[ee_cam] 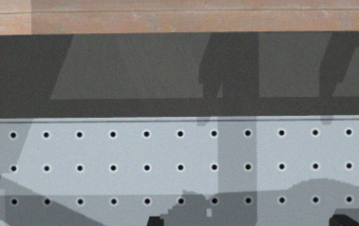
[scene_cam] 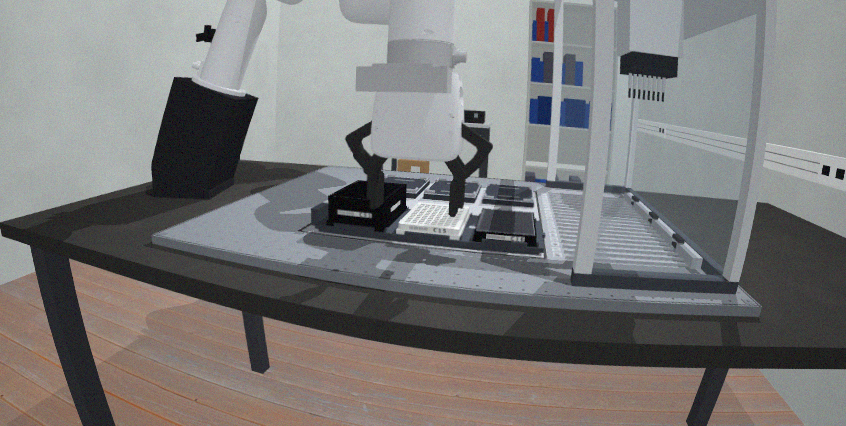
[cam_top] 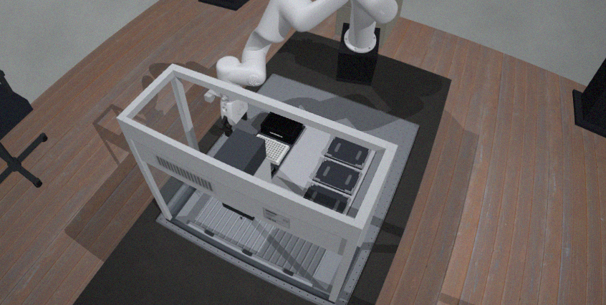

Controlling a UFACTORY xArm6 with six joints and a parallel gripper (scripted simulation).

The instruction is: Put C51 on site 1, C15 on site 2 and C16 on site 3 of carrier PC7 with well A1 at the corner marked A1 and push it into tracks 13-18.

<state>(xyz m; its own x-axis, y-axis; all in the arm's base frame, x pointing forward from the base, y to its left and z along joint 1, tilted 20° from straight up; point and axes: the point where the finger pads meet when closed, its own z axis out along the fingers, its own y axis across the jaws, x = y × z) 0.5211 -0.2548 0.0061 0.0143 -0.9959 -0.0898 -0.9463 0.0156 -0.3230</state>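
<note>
The carrier PC7 (scene_cam: 425, 234) lies on the apron in front of the rails. On it stand the black deep-well block C51 (scene_cam: 366, 204), the white 96-well plate C15 (scene_cam: 434, 219) and the dark 384-well plate C16 (scene_cam: 505, 225) in a row. From above I see C51 (cam_top: 281, 127) and C15 (cam_top: 273, 148); C16 is hidden under the dark pipetting head (cam_top: 239, 150). My gripper (scene_cam: 414, 195) (cam_top: 228, 127) is open and empty. It hangs a little above the deck on the carrier's side away from the nests. The wrist view shows only the perforated deck, the table edge, the floor beyond and my fingertips.
The three nests (cam_top: 337, 174) beside the apron stand empty. The ribbed loading rails (scene_cam: 615, 228) lie under the white instrument frame (cam_top: 253, 163). A frame post (scene_cam: 591, 186) and the pipetting head (scene_cam: 647, 38) stand close to the carrier's far end. The table edge (ee_cam: 179, 106) is near.
</note>
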